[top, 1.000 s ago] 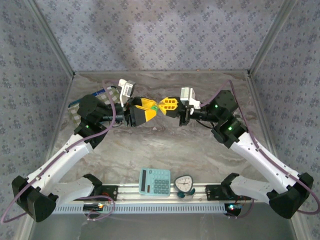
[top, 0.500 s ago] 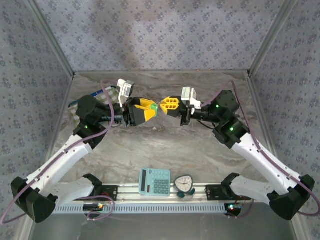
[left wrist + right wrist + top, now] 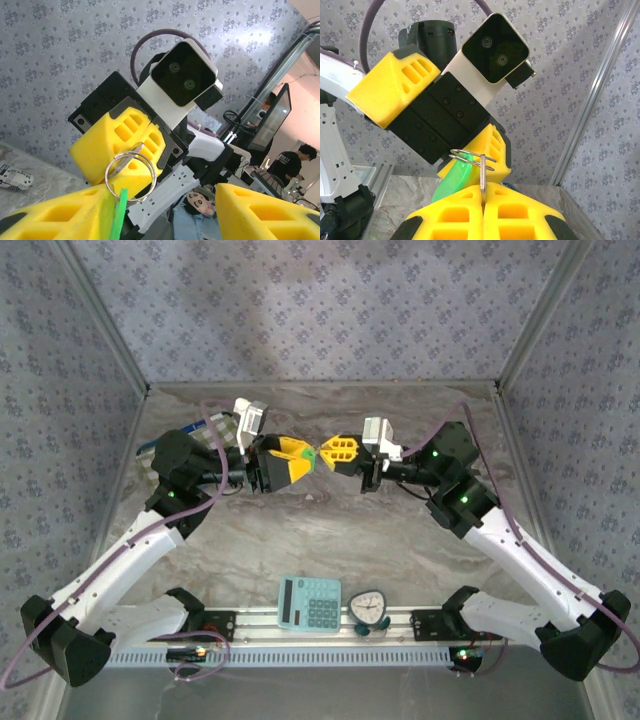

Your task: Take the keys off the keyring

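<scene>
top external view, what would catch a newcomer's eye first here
The two yellow-fingered grippers meet tip to tip in mid-air over the middle of the table. The right gripper is shut on a metal keyring, and the left gripper stands open beside it, a green piece by one finger. After that, the pale blue calculator and small round clock at the near edge, between the arm bases.

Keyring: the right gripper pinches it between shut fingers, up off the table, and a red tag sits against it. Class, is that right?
Not quite. The tag is green, not red, as the right wrist view shows. The rest stands: the right gripper pinches the keyring between shut fingers, up off the table.
</scene>
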You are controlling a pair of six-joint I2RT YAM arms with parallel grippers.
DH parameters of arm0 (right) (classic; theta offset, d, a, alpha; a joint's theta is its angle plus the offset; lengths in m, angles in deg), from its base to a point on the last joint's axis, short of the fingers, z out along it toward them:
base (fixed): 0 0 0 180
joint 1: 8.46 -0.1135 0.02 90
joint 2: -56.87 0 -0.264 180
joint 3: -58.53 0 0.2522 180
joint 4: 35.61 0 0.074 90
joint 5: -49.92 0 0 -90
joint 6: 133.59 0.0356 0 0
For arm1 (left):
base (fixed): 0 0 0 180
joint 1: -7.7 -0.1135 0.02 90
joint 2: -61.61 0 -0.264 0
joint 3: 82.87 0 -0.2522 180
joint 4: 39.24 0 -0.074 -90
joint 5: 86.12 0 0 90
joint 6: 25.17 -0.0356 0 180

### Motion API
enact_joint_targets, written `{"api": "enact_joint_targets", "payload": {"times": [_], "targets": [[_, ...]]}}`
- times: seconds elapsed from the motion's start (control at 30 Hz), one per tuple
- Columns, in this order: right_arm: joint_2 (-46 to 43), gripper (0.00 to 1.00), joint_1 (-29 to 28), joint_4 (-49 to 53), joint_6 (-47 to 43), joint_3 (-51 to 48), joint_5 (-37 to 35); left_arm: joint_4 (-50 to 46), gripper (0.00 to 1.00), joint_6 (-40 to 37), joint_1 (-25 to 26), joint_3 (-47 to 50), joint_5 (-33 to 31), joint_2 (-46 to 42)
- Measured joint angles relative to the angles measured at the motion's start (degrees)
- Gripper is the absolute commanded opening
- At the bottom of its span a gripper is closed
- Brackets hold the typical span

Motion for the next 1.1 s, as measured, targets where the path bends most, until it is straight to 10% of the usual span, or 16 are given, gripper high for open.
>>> {"api": "enact_joint_targets", "payload": {"times": [0.87, 1.1], "targets": [[-0.5, 0.0, -1.62, 1.36, -2.34, 0.46, -0.02, -1.99, 0.17, -1.64, -0.07, -0.09, -1.55, 0.02], [-0.52, 0.0, -1.88, 1.46, -2.75, 0.7, -0.24, -2.01, 0.25, -2.16, -0.04, -0.09, -1.99, 0.0]]}}
